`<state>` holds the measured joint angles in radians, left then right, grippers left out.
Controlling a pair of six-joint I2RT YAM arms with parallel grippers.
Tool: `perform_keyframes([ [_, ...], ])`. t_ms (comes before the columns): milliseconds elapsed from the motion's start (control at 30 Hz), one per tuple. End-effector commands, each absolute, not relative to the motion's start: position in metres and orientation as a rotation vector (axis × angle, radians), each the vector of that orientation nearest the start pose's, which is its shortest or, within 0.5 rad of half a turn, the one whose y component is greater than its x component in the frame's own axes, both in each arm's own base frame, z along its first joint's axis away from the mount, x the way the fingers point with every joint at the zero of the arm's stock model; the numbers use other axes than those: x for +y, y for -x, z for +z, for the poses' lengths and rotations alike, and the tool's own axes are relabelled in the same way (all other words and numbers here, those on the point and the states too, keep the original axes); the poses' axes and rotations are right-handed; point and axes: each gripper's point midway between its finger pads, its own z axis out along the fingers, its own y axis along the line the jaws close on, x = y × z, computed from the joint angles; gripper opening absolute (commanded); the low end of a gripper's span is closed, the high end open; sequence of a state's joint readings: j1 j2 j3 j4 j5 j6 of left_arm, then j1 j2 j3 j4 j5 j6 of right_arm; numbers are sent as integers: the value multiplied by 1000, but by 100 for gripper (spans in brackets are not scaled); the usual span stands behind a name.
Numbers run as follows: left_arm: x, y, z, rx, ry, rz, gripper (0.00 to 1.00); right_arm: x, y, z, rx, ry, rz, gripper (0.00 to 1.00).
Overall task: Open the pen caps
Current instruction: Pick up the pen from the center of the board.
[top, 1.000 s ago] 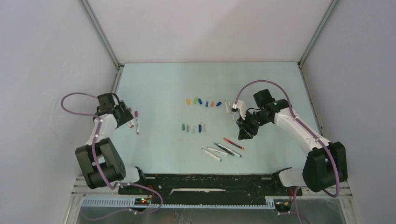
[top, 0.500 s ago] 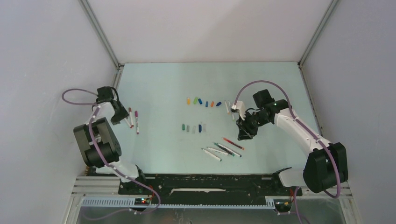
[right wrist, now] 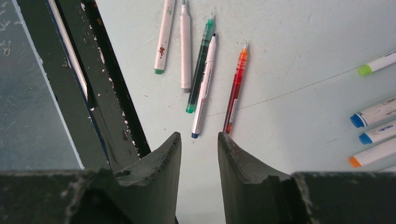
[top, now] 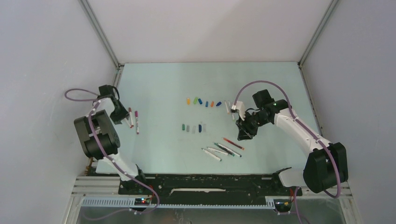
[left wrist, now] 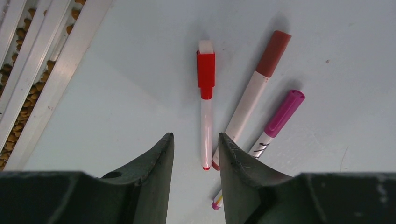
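The short coloured plastic pen caps (top: 200, 101) that are already off lie at the middle of the pale blue-green bench (top: 159, 84) in two rows. The farther row has yellow, green, blue and orange caps. The nearer, shorter row (top: 200, 127) has green, grey and dark blue ones. Both rows lie apart from the two arms.

By the bench's left edge the left claw (top: 123, 120) is low beside three capped pens. Its wrist view shows this dark claw (left wrist: 195, 140) released: the jaws stand part-way apart with bare bench between them and nothing held. Just ahead of the gap lies the thin white pen with a red cap (left wrist: 205, 70), its red tail end almost at the jaw tips. Close beside it at the tail lies the white pen with a brown-red cap (left wrist: 273, 51). Next to that is the white pen with a magenta cap (left wrist: 285, 109). The three fan apart toward their capped ends.

Toward the bench's right side the right claw (top: 242, 136) hangs well above the bench, to the right of a loose bundle of uncapped pens (top: 233, 143) nearer the bench's front. In its wrist view this claw (right wrist: 199, 137) is likewise released and empty, jaws part-way apart. Ahead of it lie white barrels, a clear green barrel (right wrist: 201, 65) and a clear red-orange barrel (right wrist: 236, 88). At that view's right edge, four white barrels with coloured ends (right wrist: 373, 113) in yellow-green, blue and orange run out of frame.
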<state>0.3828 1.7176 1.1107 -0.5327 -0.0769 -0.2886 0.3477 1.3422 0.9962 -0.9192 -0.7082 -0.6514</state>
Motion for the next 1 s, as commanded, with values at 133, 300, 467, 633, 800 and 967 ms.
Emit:
perform_keyframes([
  [133,146,-347,49,2544,951,179,43,178,-203,133,2152,1401,892,37],
  [300,146,-344,40,2603,963,243,42,179,-203,134,2150,1403,893,38],
  [467,144,-344,36,2627,955,255,41,179,-203,134,2147,1405,892,38],
  [633,139,-346,34,2645,935,235,42,179,-203,134,2146,1405,894,38],
  [800,133,-345,29,2677,919,210,41,179,-202,135,2144,1406,893,37],
  [967,133,-342,28,2695,920,216,31,179,-202,136,2139,1405,895,38],
])
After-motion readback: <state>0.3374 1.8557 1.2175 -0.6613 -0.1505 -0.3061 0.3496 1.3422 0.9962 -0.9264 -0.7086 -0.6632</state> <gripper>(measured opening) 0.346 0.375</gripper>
